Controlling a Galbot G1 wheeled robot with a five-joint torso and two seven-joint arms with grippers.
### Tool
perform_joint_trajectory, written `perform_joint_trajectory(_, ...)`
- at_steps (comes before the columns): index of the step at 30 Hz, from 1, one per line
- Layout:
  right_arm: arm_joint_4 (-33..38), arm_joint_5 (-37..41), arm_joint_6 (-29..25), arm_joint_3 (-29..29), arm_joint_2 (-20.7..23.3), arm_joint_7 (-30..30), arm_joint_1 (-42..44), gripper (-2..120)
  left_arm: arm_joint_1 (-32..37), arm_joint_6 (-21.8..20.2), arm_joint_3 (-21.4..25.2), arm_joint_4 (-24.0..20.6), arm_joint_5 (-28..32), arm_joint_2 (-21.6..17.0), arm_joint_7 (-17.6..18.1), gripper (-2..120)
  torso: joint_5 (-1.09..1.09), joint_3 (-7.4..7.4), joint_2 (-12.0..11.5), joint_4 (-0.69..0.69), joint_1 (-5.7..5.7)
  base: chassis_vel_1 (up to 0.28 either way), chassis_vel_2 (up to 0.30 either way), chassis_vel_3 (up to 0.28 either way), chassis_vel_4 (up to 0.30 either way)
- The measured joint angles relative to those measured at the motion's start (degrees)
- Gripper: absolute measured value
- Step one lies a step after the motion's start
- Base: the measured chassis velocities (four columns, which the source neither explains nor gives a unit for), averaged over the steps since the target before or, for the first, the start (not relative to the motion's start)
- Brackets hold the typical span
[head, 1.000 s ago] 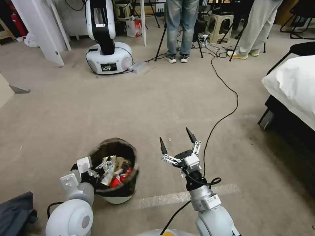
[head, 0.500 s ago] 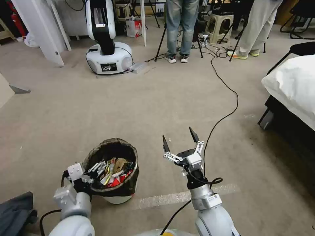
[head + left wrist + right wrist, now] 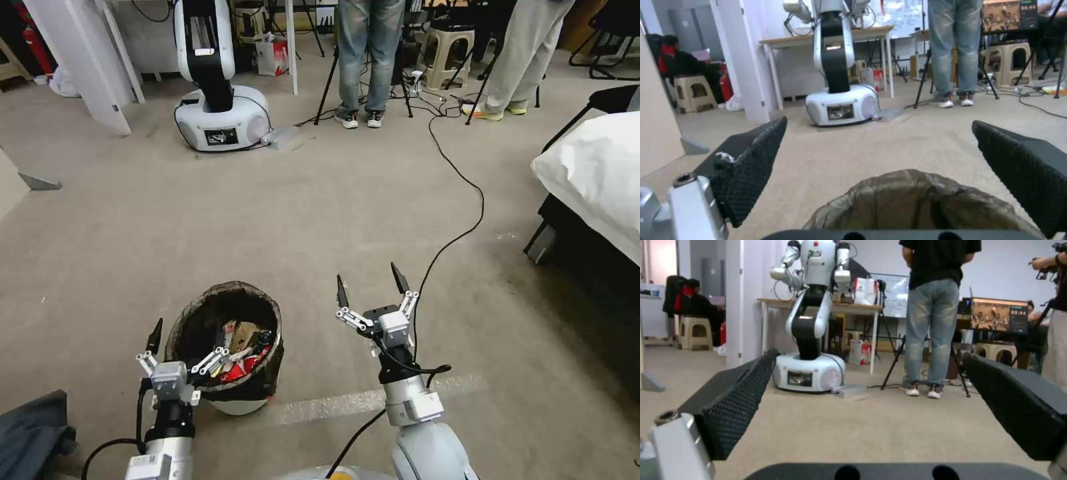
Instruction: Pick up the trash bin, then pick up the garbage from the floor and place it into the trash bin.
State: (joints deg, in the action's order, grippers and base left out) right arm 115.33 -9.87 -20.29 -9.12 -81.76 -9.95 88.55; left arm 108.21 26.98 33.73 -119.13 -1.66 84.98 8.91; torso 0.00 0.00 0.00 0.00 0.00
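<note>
My left pincer (image 3: 181, 347) is spread wide and empty, straddling the near rim of the trash bin (image 3: 227, 347), which stands on the carpet holding garbage (image 3: 238, 353). Right of the bin, my right pincer (image 3: 371, 292) hangs wide open, gripping nothing.

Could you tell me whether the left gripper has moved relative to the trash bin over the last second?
Yes. The left gripper has drawn back from inside the trash bin toward the robot, and now stands open at the bin's near rim.

The trash bin (image 3: 230, 347) stands on the floor (image 3: 300, 213) between both grippers, garbage (image 3: 237, 350) inside it
</note>
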Motion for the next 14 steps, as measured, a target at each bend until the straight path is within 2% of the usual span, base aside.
perform_joint_trajectory(14,-0.1,0.0,0.0,-0.1,0.0,0.1,0.0,100,0.0,-0.2,-0.1,0.1,0.1,0.0,0.0,100,0.00,0.00,0.0,0.00,0.00,0.000,0.000,0.000,0.000)
